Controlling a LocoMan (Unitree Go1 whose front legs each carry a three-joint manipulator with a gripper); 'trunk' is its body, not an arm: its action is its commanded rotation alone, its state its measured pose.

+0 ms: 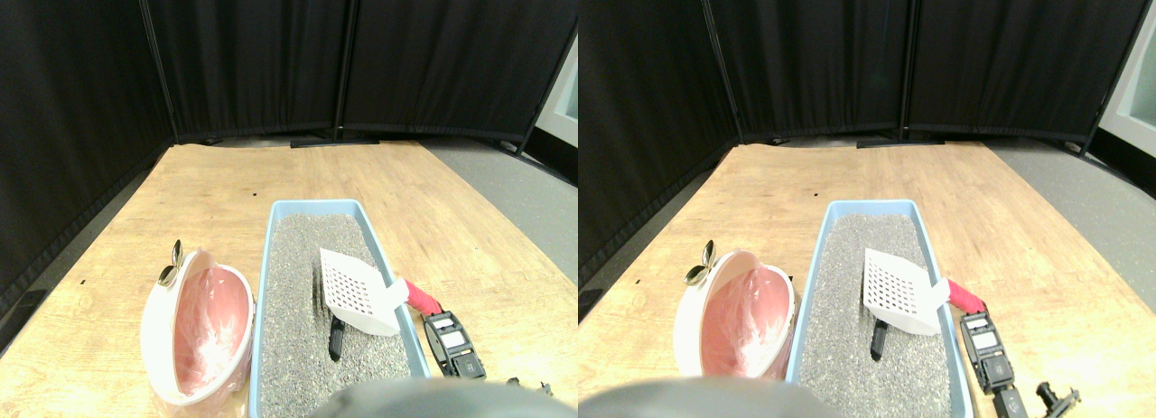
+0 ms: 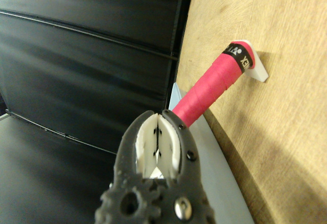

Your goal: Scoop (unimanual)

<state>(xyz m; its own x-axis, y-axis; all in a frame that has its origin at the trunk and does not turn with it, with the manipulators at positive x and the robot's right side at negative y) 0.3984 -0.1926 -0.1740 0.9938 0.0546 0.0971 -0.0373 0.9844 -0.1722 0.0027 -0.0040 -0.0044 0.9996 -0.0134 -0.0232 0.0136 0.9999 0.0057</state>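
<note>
White scoop (image 1: 359, 293) beside tool (image 1: 449, 339)

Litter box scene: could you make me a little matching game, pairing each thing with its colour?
Things:
1. scoop head
2. scoop handle
3. litter box
4. bin liner

Colours:
A. light blue
B. pale pink
C. white
D. bright pink-red

Pairs: 1-C, 2-D, 3-A, 4-B

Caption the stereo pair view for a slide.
White slotted scoop on its pink handle over a blue litter tray, pink-lined bin alongside.
</note>
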